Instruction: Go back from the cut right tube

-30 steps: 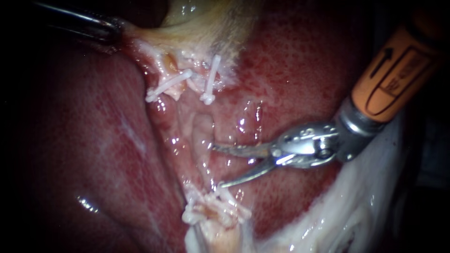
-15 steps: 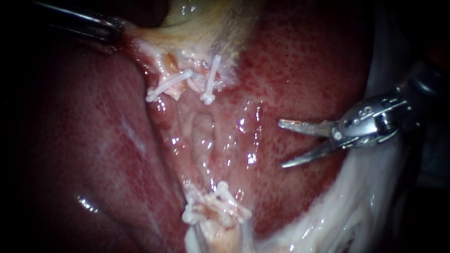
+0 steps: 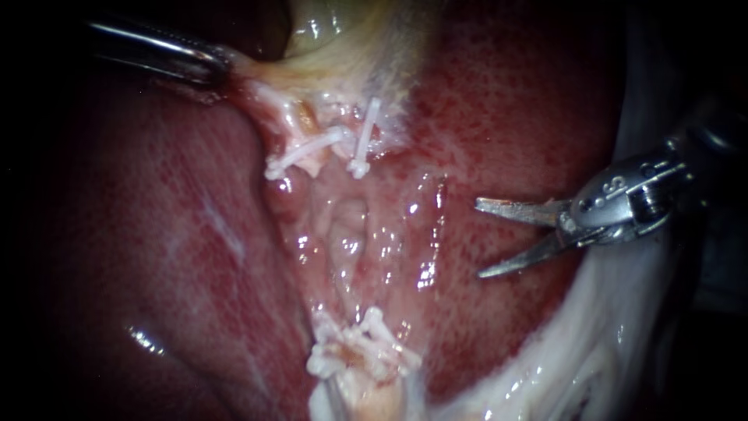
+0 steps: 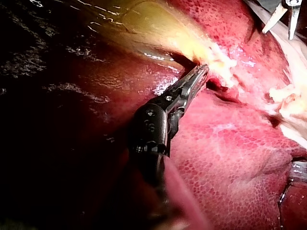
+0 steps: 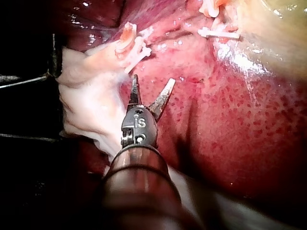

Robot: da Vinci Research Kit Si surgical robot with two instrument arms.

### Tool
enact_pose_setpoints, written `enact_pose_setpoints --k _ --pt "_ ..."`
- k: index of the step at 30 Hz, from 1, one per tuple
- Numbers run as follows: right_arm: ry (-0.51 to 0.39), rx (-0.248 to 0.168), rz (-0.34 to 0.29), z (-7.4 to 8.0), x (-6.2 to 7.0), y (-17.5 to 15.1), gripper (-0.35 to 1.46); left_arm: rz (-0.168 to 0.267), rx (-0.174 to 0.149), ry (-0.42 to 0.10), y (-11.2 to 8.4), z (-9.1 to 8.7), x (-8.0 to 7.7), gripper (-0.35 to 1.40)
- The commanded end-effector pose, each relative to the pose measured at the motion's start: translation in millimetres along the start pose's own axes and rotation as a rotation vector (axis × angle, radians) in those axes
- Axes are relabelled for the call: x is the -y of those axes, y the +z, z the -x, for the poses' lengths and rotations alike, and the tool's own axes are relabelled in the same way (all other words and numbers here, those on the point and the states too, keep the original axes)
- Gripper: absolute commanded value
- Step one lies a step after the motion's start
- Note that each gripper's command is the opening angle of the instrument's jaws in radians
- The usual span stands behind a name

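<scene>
Two white clips (image 3: 304,154) (image 3: 365,140) sit on the upper cut tube ends just below the yellowish gallbladder (image 3: 343,47). A cluster of white clips (image 3: 362,351) marks the lower stump; bare glistening tissue lies between them. My right instrument (image 3: 479,239) has open blades and hovers over the liver to the right of the cut, touching nothing; the right wrist view shows its blades (image 5: 152,80) spread beside the clipped stump (image 5: 129,45). My left instrument (image 3: 222,68) is shut on the gallbladder's pale edge, seen also in the left wrist view (image 4: 201,72).
Red mottled liver (image 3: 156,234) fills the left and middle of the endoscope view. White fatty tissue (image 3: 592,343) runs along the lower right under my right instrument's shaft. In the left wrist view my right instrument's blades (image 4: 277,33) show far beyond the left instrument's jaws.
My right instrument drew back to the right, away from the cut, blades still open. My left instrument shifted right, carrying the gallbladder edge and upper clips with it.
</scene>
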Motion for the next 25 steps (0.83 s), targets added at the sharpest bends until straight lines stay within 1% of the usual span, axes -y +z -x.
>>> enact_pose_setpoints --k 1,6,12,15,23,25 --pt "0.0 0.002 -0.001 0.0 0.0 0.0 1.45 0.002 0.008 0.003 0.5 0.1 0.0 -0.35" --pt "0.0 0.002 -0.001 0.0 0.0 0.0 1.45 0.017 0.023 0.009 3.2 1.0 0.2 -0.35" --pt "0.0 0.002 -0.001 0.0 0.0 -0.1 1.45 0.027 0.034 0.018 5.2 1.9 0.5 -0.35" --pt "0.001 0.002 -0.001 0.0 0.0 -0.1 1.45 0.029 0.038 0.021 5.4 2.0 0.6 -0.35" --pt "0.001 0.001 -0.004 0.0 0.0 0.0 1.45 0.031 0.038 0.021 5.3 2.0 0.6 -0.35" --pt "0.002 -0.012 -0.035 -0.2 0.0 0.1 1.45 0.034 0.038 0.021 4.9 1.8 0.5 -0.35"
